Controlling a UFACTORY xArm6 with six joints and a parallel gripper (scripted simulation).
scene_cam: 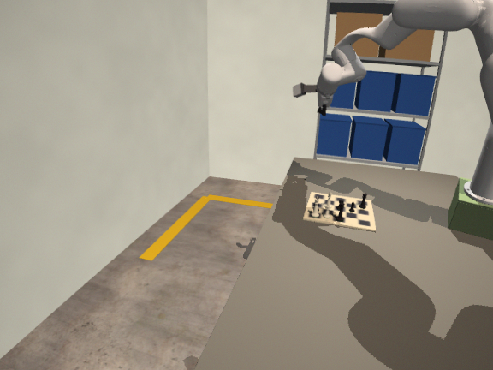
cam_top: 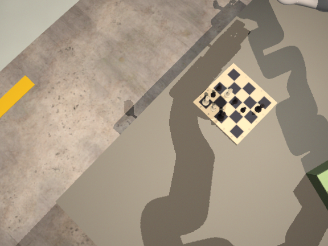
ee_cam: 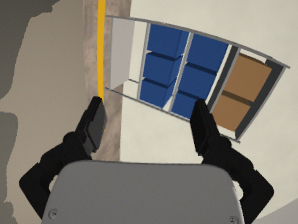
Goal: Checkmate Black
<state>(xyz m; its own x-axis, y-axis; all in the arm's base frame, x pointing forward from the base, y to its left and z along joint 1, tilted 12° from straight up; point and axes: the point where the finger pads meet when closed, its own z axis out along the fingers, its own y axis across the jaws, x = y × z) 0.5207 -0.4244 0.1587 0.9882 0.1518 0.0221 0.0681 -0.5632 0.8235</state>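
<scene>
- Plainly, the tool (scene_cam: 322, 110) (ee_cam: 148, 108) is spread wide with nothing between its fingers, up in the air over 12 o'clock from the chessboard (cam_top: 237, 140) (scene_cam: 371, 217) in the exterior view.
- The chessboard lies on the surface (cam_top: 114, 176) (scene_cam: 299, 300) (ee_cam: 45, 65); in the top view its corners point roughly to 12, 3, 6 and 9 o'clock.
- Seen from the board's middle in that view, a white piece (cam_top: 205, 101) stands at 9 o'clock, a second white one just beside it nearer 8, and a third toward 11.
- One dark piece (cam_top: 234, 101) is at about the middle; two others sit around 10 o'clock, one at 8, one near 4, and one between 3 and 4.
- The green base (cam_top: 311, 172) (scene_cam: 464, 220) is at 3 o'clock from the board in the exterior view.
- Blue bins (scene_cam: 415, 94) (ee_cam: 167, 40) fill the rack (scene_cam: 411, 62) (ee_cam: 144, 60) at 1 o'clock, below brown boxes.
</scene>
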